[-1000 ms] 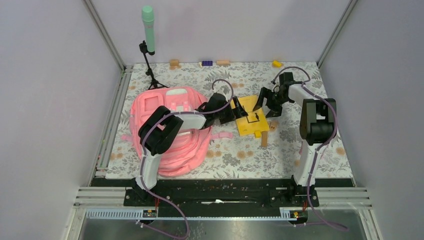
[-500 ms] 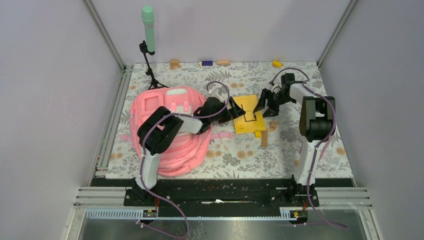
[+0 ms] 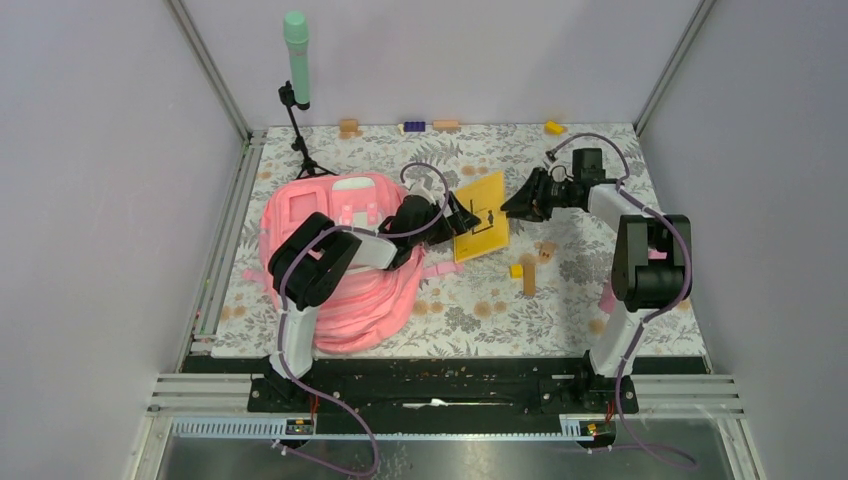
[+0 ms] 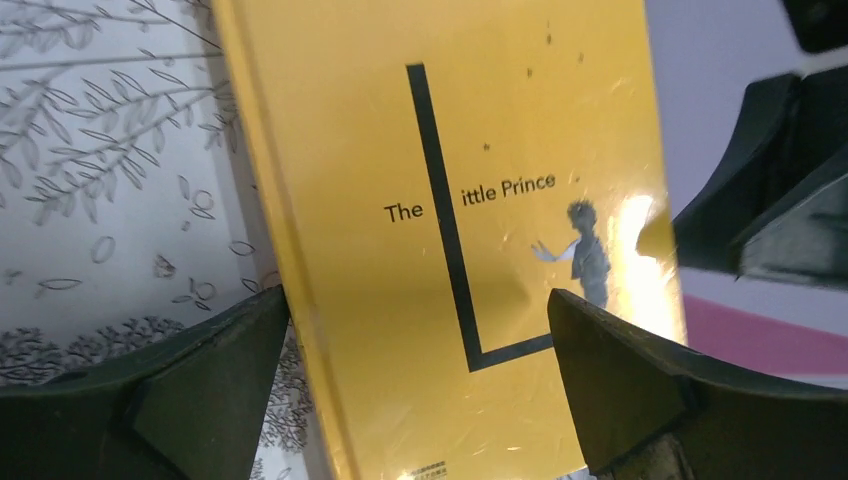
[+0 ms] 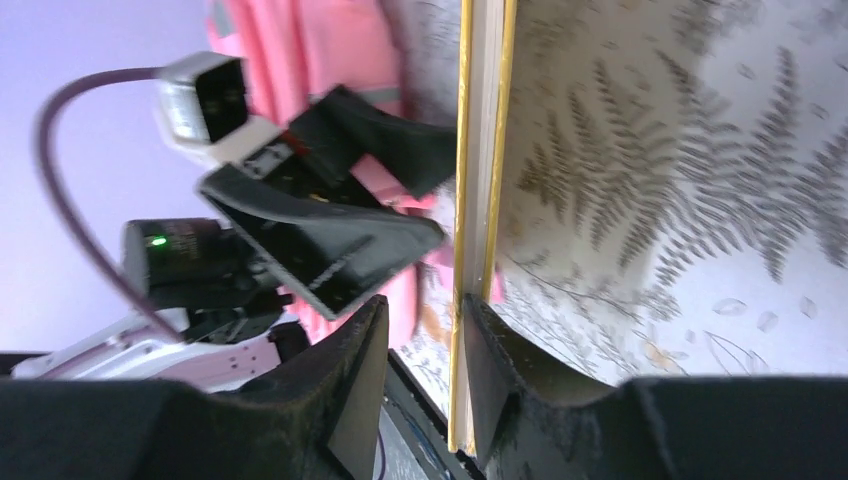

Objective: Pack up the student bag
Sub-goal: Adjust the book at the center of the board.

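The bag (image 3: 290,225) lies on the left of the table (image 3: 450,305), pink and slumped, with the left arm reaching across it. Just right of it a yellow book (image 3: 482,215) – "The Little Prince" on its cover – stands tilted on one edge, between the two grippers. The left gripper (image 3: 458,213) is spread wide at the book's left side, its cover filling the left wrist view. The right gripper (image 3: 512,207) straddles the book's right edge: one finger (image 5: 500,385) lies against it, while a gap shows at the other – I cannot tell whether it grips. A few small blocks (image 3: 528,280) lie on the table near the book.
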Tool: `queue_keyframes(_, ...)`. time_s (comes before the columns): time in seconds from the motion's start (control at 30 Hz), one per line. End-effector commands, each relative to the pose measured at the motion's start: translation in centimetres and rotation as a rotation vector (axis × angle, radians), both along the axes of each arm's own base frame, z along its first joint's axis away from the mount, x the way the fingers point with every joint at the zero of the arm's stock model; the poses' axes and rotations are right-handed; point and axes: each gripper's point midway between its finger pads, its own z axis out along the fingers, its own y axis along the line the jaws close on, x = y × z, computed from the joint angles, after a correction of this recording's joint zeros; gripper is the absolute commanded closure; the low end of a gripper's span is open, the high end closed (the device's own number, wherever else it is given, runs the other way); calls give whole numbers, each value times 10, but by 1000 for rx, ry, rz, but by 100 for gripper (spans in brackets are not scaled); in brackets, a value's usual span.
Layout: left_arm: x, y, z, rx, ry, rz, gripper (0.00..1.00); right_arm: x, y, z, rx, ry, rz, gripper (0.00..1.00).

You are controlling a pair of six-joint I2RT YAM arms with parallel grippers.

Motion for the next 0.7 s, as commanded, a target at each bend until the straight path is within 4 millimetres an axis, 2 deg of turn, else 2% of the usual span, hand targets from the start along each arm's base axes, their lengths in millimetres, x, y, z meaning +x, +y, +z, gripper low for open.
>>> queue_keyframes(0.0, -50, -55, 98, -279, -144, -270, 3, -5, 37, 36, 169, -84, 101, 61)
queue_keyframes(0.17, -55, -57, 102, -311, -168, -304, 3, -10, 41, 11, 108, -64, 125, 64)
queue_keyframes(0.33, -59, -55, 95, -311, -185, -320, 3, -13, 41, -13, 46, -37, 137, 65)
queue_keyframes(0.43, -61, -53, 96, -332, -210, -333, 3, -18, 45, -13, 74, -37, 157, 68)
queue_keyframes(0.57, -65, -51, 97, -351, -225, -358, 3, -30, 58, 0, 136, -64, 184, 69)
queue_keyframes(0.67, -65, -41, 91, -338, -210, -328, 3, -37, 72, 6, 157, -94, 208, 69)
